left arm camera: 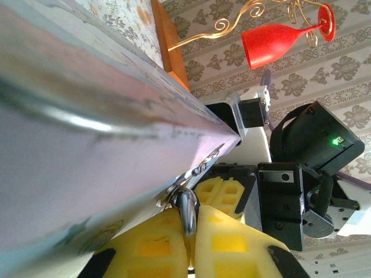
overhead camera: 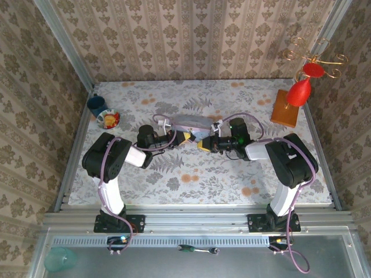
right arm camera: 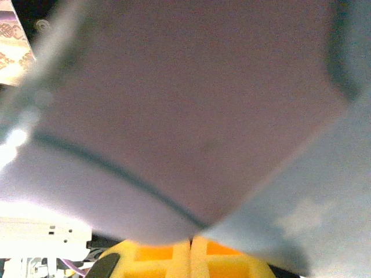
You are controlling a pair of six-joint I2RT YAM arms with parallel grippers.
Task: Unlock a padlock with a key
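Left gripper [left arm camera: 189, 223] clamps the padlock [left arm camera: 186, 205] loop at the tin [left arm camera: 87, 145] edge. Right gripper [right arm camera: 191, 246] pressed fully closed just beside the tin

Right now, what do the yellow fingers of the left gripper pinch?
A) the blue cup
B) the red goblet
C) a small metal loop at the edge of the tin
C: the left gripper is shut on the padlock, whose metal loop sits against the pastel tin.
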